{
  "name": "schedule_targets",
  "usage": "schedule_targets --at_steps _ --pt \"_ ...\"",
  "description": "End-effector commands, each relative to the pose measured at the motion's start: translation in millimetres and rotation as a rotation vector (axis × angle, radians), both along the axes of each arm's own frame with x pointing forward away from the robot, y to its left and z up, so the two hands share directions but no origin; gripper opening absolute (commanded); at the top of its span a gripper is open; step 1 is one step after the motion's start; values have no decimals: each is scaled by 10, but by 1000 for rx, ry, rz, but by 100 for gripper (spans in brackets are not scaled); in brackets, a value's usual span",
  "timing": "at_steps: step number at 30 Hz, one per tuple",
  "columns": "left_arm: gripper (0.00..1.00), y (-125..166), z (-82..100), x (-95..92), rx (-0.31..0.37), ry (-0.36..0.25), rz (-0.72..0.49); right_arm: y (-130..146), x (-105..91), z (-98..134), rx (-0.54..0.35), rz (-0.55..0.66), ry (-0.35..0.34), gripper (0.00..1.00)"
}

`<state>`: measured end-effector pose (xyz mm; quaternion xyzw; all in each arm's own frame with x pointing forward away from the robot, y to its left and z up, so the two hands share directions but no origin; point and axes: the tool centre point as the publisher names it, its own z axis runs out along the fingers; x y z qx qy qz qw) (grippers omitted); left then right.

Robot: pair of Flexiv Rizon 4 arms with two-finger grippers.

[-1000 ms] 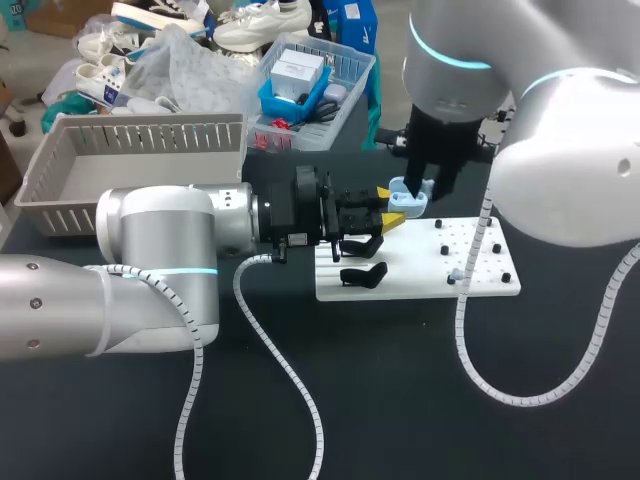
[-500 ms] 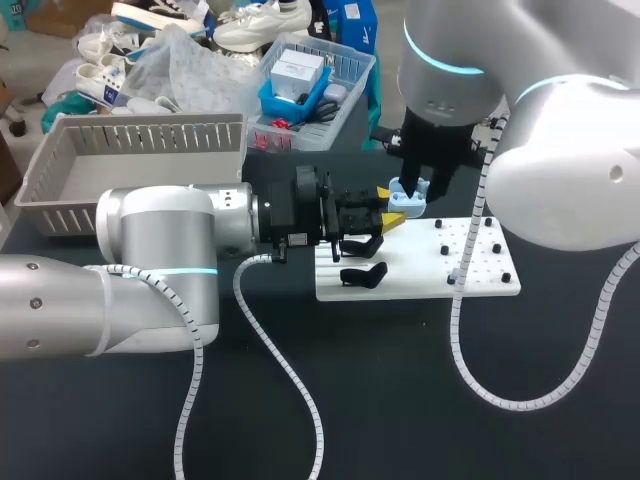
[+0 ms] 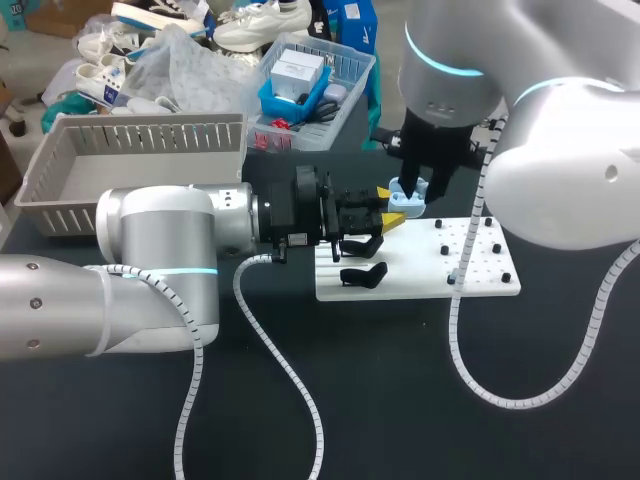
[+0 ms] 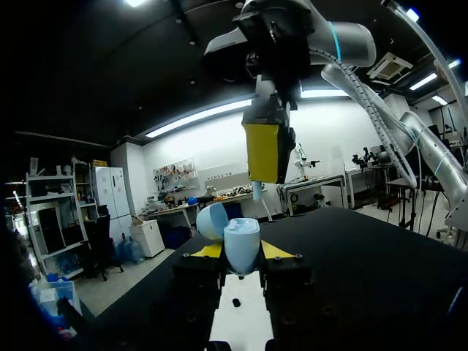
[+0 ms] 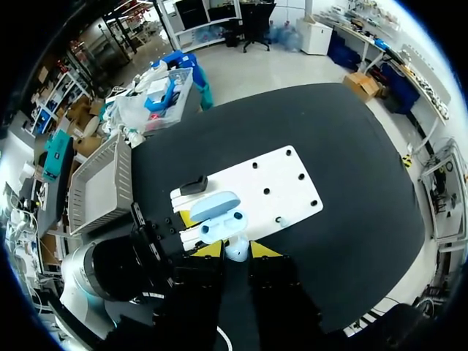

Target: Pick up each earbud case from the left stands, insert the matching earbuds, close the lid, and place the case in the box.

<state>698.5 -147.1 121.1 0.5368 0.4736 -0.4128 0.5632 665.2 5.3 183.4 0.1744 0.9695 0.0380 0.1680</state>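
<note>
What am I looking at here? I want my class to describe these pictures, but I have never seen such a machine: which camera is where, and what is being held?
This is a robot with a left arm and a right arm at a black table. One picture comes from a camera above and behind it. The two round ones come from cameras on each arm's wrist. The left gripper is shut on a pale blue earbud case whose lid is open. The right gripper hangs over it, pinching an earbud. On the table lie a white board with black pegs and two black stands, and a grey basket at the left.
</note>
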Motion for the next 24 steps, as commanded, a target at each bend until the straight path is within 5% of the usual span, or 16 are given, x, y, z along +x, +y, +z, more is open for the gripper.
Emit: schedule_targets --at_steps 1,24 --pt "0 0 -7 1 -2 -1 1 -2 25 -5 0 1 -1 0" --pt "0 0 -7 1 -2 -1 1 6 106 -71 14 5 3 0"
